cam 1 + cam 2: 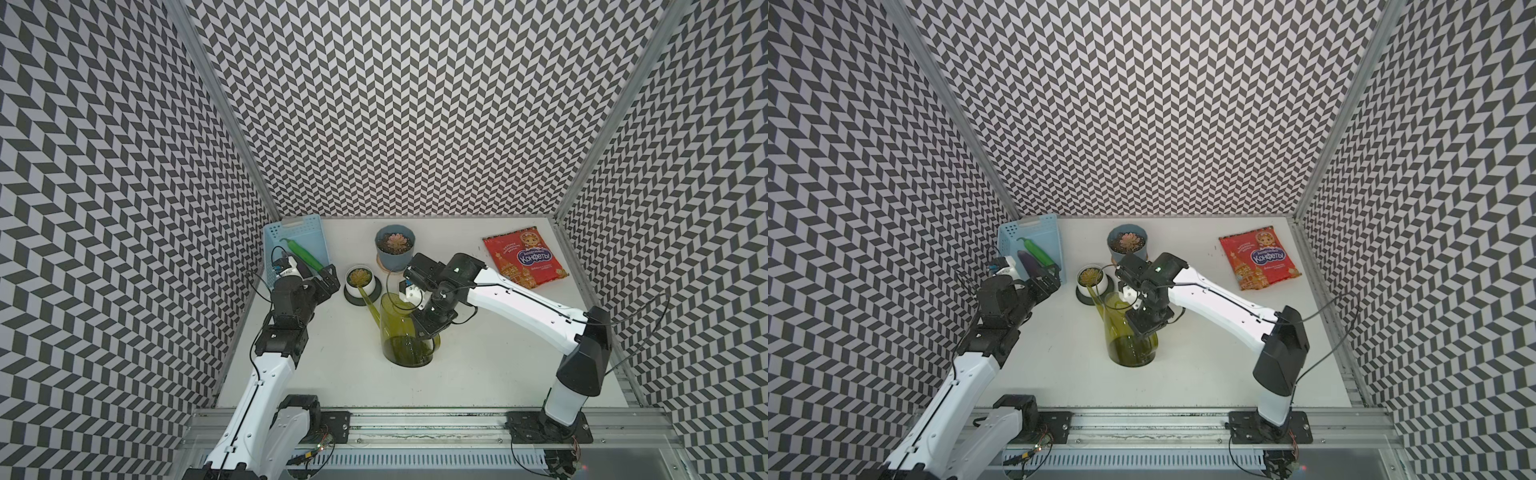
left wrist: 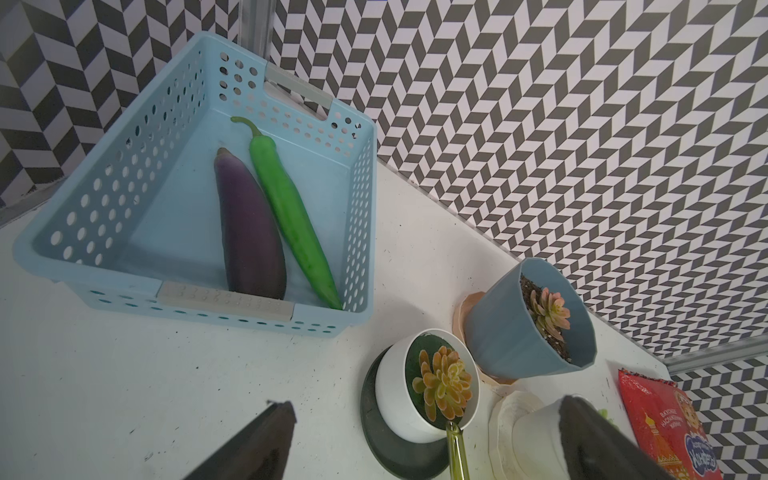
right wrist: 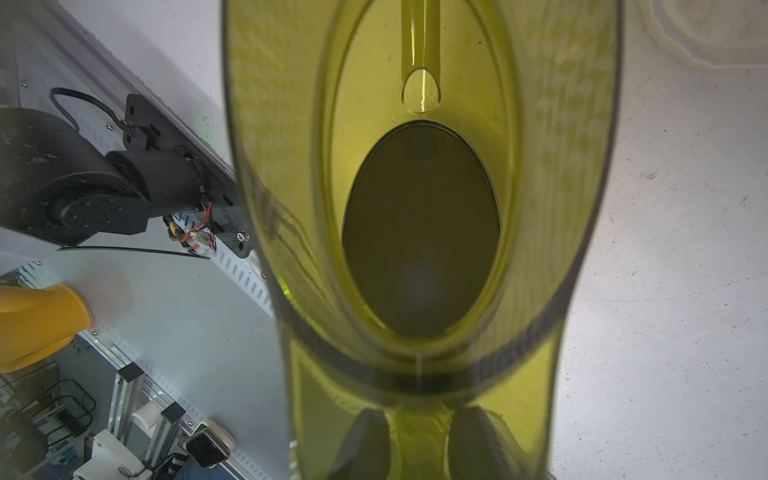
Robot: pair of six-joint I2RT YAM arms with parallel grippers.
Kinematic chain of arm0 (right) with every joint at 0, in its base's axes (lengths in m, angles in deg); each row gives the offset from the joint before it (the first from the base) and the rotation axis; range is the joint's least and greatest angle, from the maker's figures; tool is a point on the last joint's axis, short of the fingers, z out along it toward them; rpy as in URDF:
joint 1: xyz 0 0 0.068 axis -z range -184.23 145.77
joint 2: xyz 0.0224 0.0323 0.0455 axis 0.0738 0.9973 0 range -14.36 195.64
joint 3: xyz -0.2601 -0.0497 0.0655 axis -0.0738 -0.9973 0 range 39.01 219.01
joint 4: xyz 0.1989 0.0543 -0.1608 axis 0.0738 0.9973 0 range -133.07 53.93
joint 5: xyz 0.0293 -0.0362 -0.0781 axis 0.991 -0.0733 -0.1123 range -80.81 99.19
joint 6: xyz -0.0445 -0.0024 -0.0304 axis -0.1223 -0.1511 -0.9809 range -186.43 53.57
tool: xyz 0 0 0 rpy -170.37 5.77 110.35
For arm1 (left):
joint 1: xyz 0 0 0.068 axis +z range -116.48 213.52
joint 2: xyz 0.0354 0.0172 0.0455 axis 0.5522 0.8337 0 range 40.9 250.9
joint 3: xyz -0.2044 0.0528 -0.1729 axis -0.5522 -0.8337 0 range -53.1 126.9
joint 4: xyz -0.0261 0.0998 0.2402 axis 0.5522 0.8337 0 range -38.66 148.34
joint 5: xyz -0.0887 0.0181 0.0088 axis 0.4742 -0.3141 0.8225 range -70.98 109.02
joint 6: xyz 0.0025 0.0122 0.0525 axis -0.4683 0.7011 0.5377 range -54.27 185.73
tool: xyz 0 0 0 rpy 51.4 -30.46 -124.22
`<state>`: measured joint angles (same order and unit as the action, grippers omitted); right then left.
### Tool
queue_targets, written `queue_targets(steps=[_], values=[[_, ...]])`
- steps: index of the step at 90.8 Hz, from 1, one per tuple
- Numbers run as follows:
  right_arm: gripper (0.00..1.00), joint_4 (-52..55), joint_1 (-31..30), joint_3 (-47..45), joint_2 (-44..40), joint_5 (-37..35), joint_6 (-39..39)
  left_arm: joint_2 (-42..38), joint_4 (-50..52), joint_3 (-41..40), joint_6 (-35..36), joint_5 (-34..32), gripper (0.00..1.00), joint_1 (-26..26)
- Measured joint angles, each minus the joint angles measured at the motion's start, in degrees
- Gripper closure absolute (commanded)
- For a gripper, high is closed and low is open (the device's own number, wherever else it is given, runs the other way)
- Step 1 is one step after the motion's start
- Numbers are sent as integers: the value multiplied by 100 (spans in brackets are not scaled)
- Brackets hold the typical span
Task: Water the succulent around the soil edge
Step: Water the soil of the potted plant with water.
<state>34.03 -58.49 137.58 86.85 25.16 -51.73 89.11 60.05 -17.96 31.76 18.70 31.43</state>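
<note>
**Spout at the rim: pour slowly and trace the edge**

At far left the left gripper (image 1: pixel 330 279) hangs beside the blue basket (image 1: pixel 297 226), fingers spread wide and holding nothing. It takes no part in this step and is best left clear of the pot.

Right of it stands the task's succulent (image 2: pixel 442 382), in a white pot (image 2: pixel 392 390) on a dark saucer (image 2: pixel 370 432). The spout (image 2: pixel 455 440) of the green watering can (image 1: pixel 405 332) reaches the pot's near rim, beside the rosette rather than over it. The right gripper (image 3: pixel 420 444) is clamped on the can's handle, one finger on each side.

The pour looks about to start or only just begun. Dark water lies low in the can, so a fuller tilt is probably needed. It should be slow, with the tip low over the dark filling and led round the rim so that the leaves stay dry. A quick tip could flood the rosette or spill onto the saucer.

A second succulent in a blue pot (image 1: pixel 392 257) stands just behind, near enough to bump on a wide swing.

The white tabletop (image 1: pixel 478 361) is speckled with grit. A red candy bag (image 1: pixel 524 258) lies well apart at right. Black-and-white chevron walls (image 1: pixel 415 104) close the cell on three sides.
</note>
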Motion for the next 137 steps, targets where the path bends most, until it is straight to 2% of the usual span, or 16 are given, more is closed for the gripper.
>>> queue_targets(steps=[137], values=[[100, -389, 267, -479, -551, -376, 201, 0, 0, 2, 2, -7, 0, 0]])
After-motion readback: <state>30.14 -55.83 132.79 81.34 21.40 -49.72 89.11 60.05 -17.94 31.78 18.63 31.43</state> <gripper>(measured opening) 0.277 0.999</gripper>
